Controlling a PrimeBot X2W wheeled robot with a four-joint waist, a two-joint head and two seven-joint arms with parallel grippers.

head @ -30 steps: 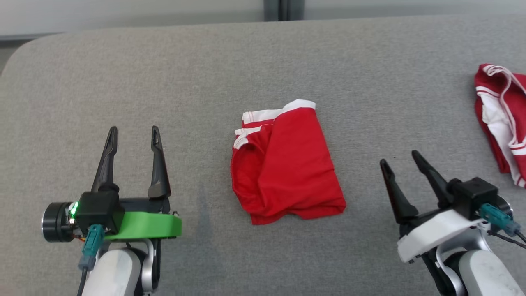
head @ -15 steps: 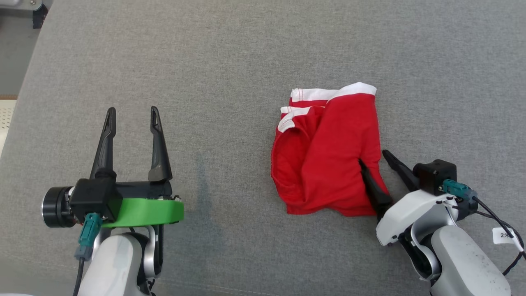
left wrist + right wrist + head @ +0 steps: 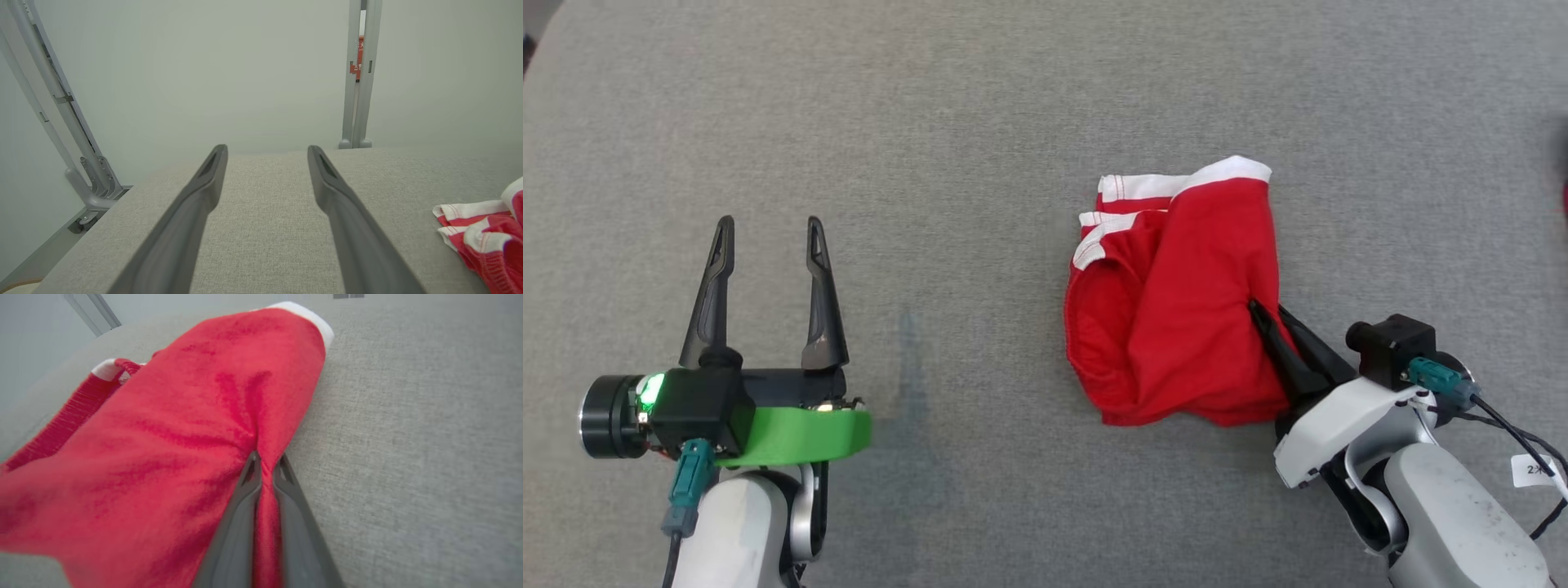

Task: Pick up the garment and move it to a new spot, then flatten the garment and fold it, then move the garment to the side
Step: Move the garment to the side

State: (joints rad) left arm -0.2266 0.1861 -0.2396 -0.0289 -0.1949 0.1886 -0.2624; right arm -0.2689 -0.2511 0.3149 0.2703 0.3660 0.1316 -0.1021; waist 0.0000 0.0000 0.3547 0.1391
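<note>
This looks like a robot test cell or lab rather than a home: the garment (image 3: 1176, 310) lies on a broad bench (image 3: 1013, 98) covered in plain grey cloth, with bare pale panels (image 3: 204, 61) behind it. In the left wrist view, grey metal struts (image 3: 61, 98) slant up at 10 o'clock. Twin posts (image 3: 351, 102) stand at 1 o'clock, with a red sign (image 3: 360, 49) showing in the gap between them.

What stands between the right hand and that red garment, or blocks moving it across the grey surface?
Nothing visible. The right hand is shut on the red garment, pinching a fold at its right edge. No obstacle shows on the grey surface around it; the open left hand sits apart, off to the left.
</note>
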